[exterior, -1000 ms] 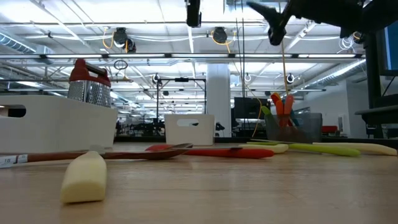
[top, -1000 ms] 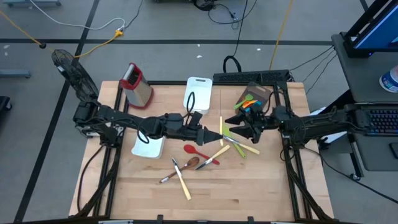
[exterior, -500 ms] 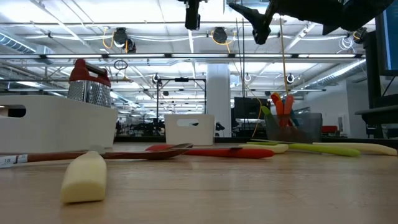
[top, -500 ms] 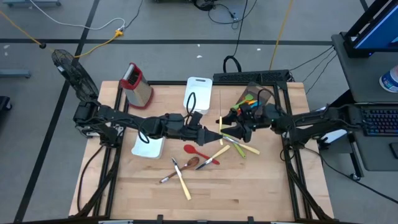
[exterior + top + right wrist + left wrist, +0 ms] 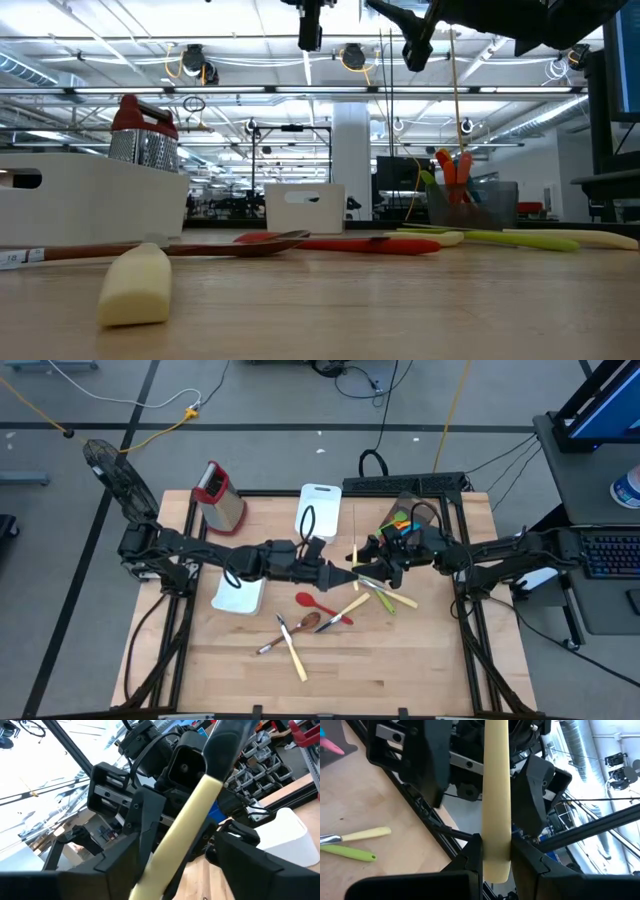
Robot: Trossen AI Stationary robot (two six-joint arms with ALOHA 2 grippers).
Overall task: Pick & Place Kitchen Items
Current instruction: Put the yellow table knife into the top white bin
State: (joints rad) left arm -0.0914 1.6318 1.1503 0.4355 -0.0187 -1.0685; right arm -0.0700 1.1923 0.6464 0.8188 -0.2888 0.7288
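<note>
So your left gripper [image 5: 340,575] is clamped on a cream knife [image 5: 496,795]: the handle sits squeezed between its two fingers [image 5: 472,852] and the rest sticks out forward. Your right gripper [image 5: 385,568] faces it with jaws spread wide, one finger each side of the same knife [image 5: 182,832], and I can't tell if they touch it. The wrist views show that straddle; the high view only shows the two tips meeting above the table [image 5: 420,670]. From the low view, both hang high over a red spoon [image 5: 340,241] and green utensil [image 5: 515,238] lying below the jaws.
</note>
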